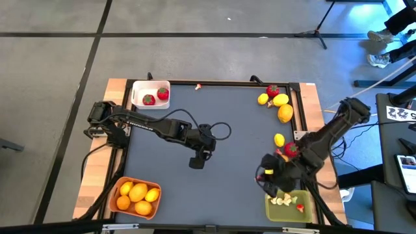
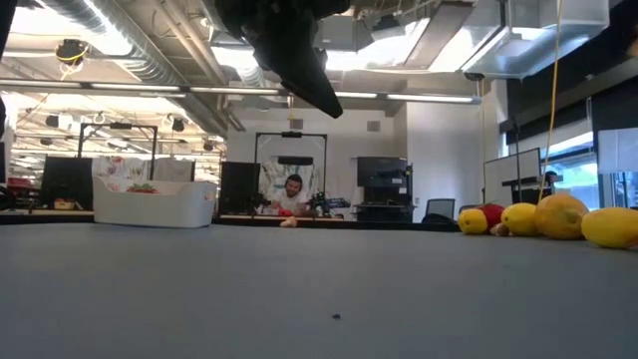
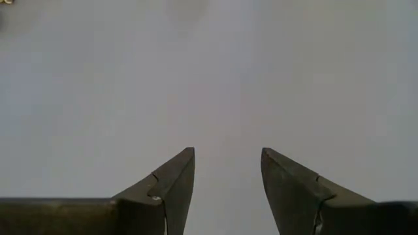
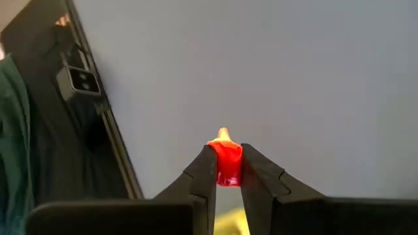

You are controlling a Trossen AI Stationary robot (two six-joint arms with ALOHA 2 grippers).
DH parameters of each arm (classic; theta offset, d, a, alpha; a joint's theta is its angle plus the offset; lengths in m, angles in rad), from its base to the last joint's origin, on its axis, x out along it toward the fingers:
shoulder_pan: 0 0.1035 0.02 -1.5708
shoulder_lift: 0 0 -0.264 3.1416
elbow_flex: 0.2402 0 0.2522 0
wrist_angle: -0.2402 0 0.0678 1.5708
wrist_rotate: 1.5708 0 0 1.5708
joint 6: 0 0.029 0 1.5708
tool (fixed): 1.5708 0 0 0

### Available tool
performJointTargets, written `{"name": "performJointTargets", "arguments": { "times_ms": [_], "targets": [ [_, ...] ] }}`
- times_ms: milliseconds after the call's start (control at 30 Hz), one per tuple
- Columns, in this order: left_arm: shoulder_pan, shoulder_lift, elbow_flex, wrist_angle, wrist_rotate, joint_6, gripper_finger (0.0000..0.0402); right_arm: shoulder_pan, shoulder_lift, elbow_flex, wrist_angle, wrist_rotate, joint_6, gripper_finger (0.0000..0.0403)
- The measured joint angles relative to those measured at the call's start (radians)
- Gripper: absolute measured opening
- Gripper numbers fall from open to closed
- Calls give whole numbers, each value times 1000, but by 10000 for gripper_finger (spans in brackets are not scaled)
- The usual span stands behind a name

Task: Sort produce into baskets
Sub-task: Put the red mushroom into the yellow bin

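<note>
- The right gripper (image 4: pixel 228 171) pinches a small red toy piece with a pale yellow tip (image 4: pixel 225 160) between its two dark fingers, which press against its sides.
- In the high view this right gripper (image 1: pixel 266 177) sits near the table's front right, just beside the olive-green rectangular plastic basket (image 1: pixel 271 212), which holds pale slices and a red bit.
- The left gripper (image 3: pixel 227 189) has its fingers spread apart with nothing between them, above the bare grey table mat (image 1: pixel 227 123); in the high view it hangs over the middle of the table (image 1: pixel 198 159).
- The white square plastic basket (image 1: pixel 138 89) at the far left corner contains two red toy strawberries (image 1: pixel 156 97).
- The orange rectangular plastic basket (image 1: pixel 117 184) at the front left holds yellow lemons and orange citrus (image 1: pixel 137 197).
- A cluster of yellow lemons with one strawberry (image 1: pixel 276 101) lies loose by the far right edge.
- Another lemon (image 1: pixel 279 139) and a strawberry (image 1: pixel 290 150) lie just beside the right arm.
</note>
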Motion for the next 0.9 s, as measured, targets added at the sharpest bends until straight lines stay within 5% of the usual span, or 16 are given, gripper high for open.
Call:
{"name": "performJointTargets", "arguments": {
  "times_ms": [400,900],
  "targets": [
    [0,0,0,31,-1,41,172,229,51,0,-143,-14,547,51],
    [0,0,-1,54,-1,87,172,289,185,0,-111,-125,690,51]
  ]
}}
